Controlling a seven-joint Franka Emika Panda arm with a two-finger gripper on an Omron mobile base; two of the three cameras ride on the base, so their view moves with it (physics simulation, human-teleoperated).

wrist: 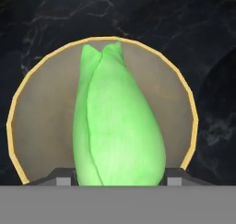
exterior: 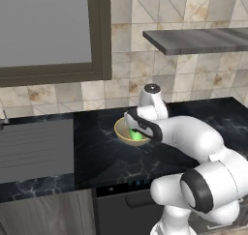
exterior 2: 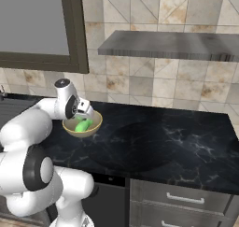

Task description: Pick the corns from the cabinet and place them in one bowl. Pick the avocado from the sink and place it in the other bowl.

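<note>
My gripper (exterior: 138, 131) (exterior 2: 86, 117) (wrist: 119, 178) is shut on a bright green corn (wrist: 124, 131), which points down into the pale yellow-tan bowl (exterior: 119, 131) (exterior 2: 82, 133) (wrist: 44, 121) on the black marble counter. In the hand view, a second green lobe (wrist: 84, 80) lies close behind the corn on its left; whether that is a separate corn I cannot tell. Green shows inside the bowl in both base views, under my hand. The dark grey cabinet shelf (exterior: 203, 39) (exterior 2: 172, 44) hangs on the tiled wall above and to the right. The avocado and the other bowl are out of view.
The sink's grey surface (exterior: 34, 149) lies to the left of the counter (exterior 2: 163, 142). A dark-framed window (exterior: 46, 31) fills the wall at upper left. Drawers with handles (exterior 2: 184, 199) sit below the counter on the right.
</note>
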